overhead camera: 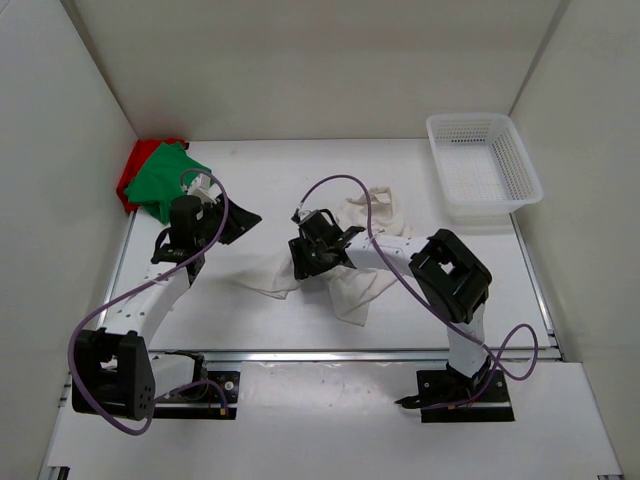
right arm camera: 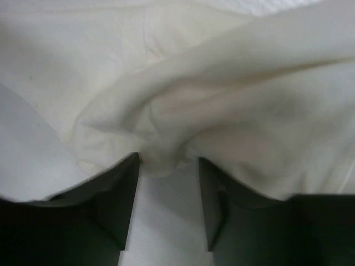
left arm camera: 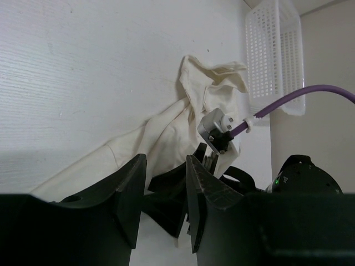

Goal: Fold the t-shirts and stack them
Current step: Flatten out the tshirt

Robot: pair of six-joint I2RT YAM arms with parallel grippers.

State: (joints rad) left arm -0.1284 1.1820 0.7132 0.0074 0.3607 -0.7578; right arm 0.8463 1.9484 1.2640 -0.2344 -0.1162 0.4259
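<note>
White shirt (overhead camera: 388,205) lies crumpled mid-table; red shirt (overhead camera: 133,172) and green shirt (overhead camera: 166,182) sit in the far left corner. Right claw (right arm camera: 166,166) is open at a fold (left claw (left arm camera: 165,166) open, empty); closing may catch several layers, bunching it.

The white t-shirt (overhead camera: 352,290), the largest of the three, lies unfolded and rumpled at the middle of the tabletop (overhead camera: 270,170). It runs in a slanting band, with a bunched, wrinkled end toward two o'clock, a flatter tail reaching toward eight o'clock, and a loose lobe toward five o'clock. Up close in the right wrist view, its cream cloth (right arm camera: 222,83) is gathered into a soft, rounded ridge. The green t-shirt (overhead camera: 165,182) sits as a compact heap in the tabletop's ten o'clock corner. It lies on the bright red t-shirt (overhead camera: 132,172), which shows only along the green one's ten o'clock side. Both are well apart from the white one.
</note>
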